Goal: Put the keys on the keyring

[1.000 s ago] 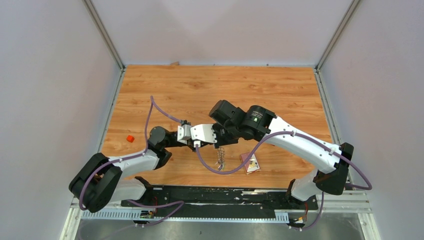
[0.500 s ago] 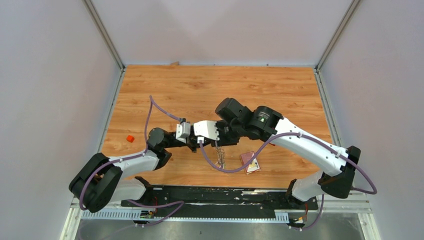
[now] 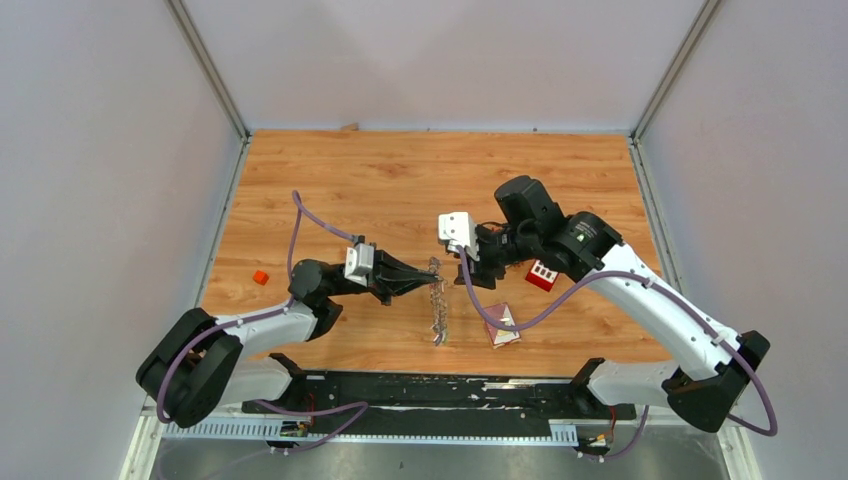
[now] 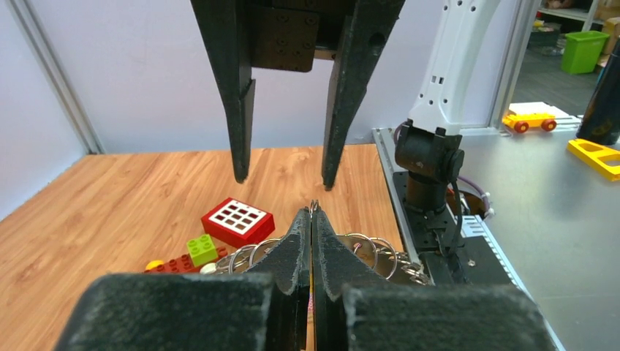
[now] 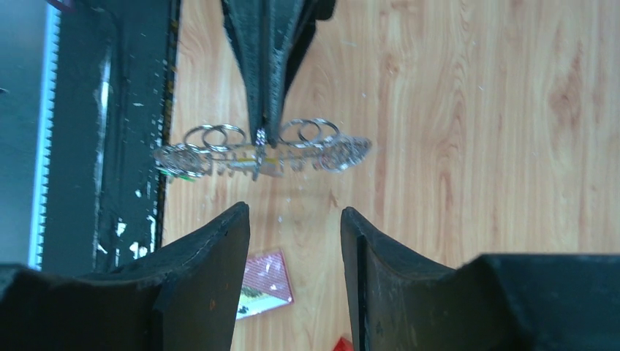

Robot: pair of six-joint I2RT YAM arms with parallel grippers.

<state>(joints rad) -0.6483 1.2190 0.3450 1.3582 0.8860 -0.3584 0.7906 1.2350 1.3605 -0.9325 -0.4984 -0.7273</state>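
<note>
My left gripper (image 3: pixel 428 277) is shut on the keyring (image 3: pixel 438 312), a bunch of grey keys and small wire rings that hangs from its tips well above the table. In the left wrist view the jaws (image 4: pixel 312 213) pinch the wire, with rings (image 4: pixel 365 245) spread on both sides. My right gripper (image 3: pixel 468 270) is open and empty, a short way right of the keyring; its fingers (image 4: pixel 237 172) face the left tips. The right wrist view shows the keyring (image 5: pixel 219 157) ahead of its open gripper (image 5: pixel 295 216). No separate coloured-head key shows clearly.
A red block with white buttons (image 3: pixel 541 274) lies under the right arm and shows in the left wrist view (image 4: pixel 237 221). A pink card (image 3: pixel 502 325) lies near the front edge. A brick toy (image 4: pixel 191 252) lies beside the block. A small orange cube (image 3: pixel 260 277) sits far left.
My right gripper has let go and turned, still close beside the left gripper, uncovering the red block. The left gripper still holds the keyring.
</note>
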